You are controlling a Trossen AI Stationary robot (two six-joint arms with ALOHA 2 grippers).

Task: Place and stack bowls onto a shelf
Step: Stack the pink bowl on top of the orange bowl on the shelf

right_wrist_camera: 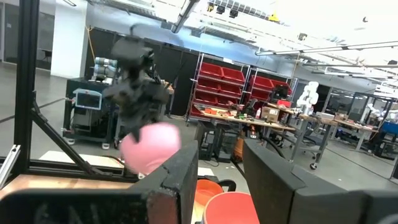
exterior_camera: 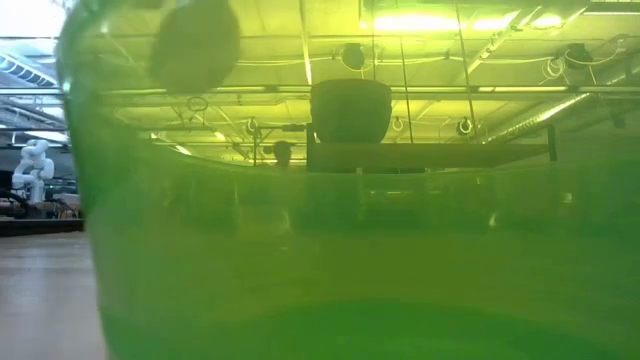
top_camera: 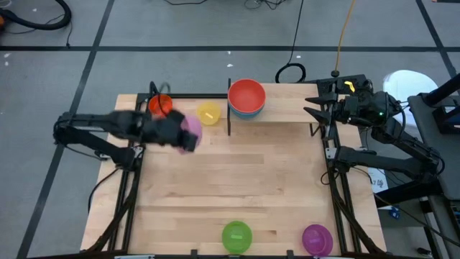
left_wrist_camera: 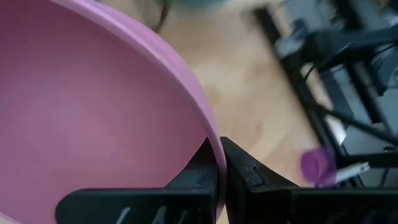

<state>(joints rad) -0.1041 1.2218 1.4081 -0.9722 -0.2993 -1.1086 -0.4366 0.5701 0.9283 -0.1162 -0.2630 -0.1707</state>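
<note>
My left gripper (top_camera: 181, 134) is shut on a pink bowl (top_camera: 191, 132), held above the table's far left part. On the table behind it sit an orange bowl (top_camera: 160, 105) and a yellow bowl (top_camera: 209, 113). A red bowl (top_camera: 246, 95) is stacked on a blue one on the left end of the shelf (top_camera: 287, 108) at the far edge. A green bowl (top_camera: 236, 236) and a purple bowl (top_camera: 317, 239) rest at the near edge. My right gripper (top_camera: 311, 105) waits open, raised by the shelf's right end. My left gripper holds the pink bowl by its rim (left_wrist_camera: 210, 138), one finger inside the bowl and one outside. The fingers come from the table's left, slanting down. The bowl is lifted clear of the table and tipped on its side, with its rounded underside (right_wrist_camera: 151, 146) toward the right arm.
The green bowl (exterior_camera: 350, 260) stands right against the low camera and fills its view. The shelf's thin black supports (top_camera: 229, 109) rise at its ends. Black frame rails run along both table sides. Bare wood lies across the middle of the table (top_camera: 237, 180).
</note>
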